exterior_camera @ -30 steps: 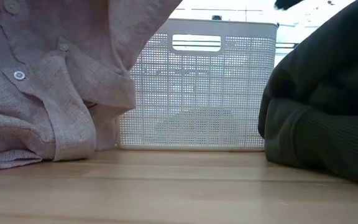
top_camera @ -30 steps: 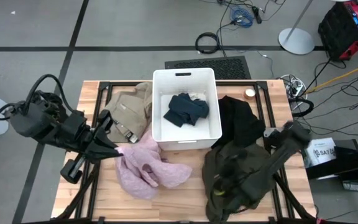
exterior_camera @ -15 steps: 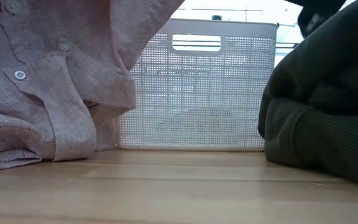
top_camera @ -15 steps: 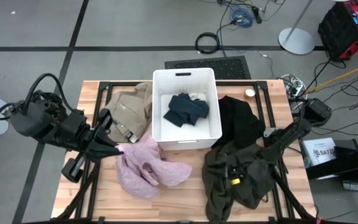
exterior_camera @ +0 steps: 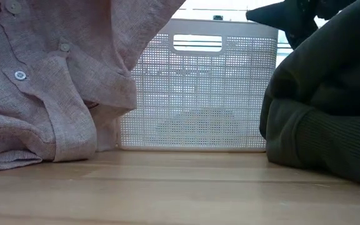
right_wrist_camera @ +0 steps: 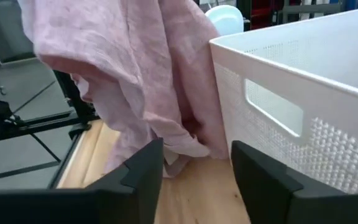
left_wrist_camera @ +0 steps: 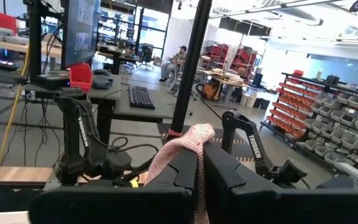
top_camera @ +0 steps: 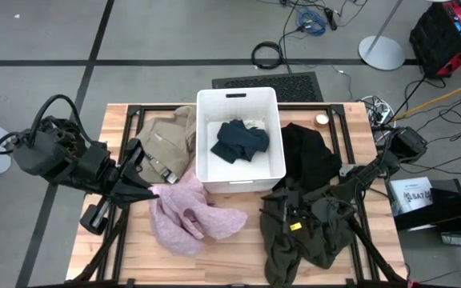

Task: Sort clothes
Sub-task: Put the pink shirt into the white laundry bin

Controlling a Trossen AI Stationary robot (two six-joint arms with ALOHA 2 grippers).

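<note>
My left gripper clenched on pink garment, bunch pinched between fingers. My right gripper released, over olive garment; white bin just ahead.

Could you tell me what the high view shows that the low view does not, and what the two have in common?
Only the high view shows the navy garment lying inside the white bin, the tan garment, the black garment, and the left claw shut on the pink shirt. Only the low view shows the pink shirt's buttons and the bin's handle slot from the side. Both show the pink shirt, the bin and the olive garment, with the right claw over it.
</note>
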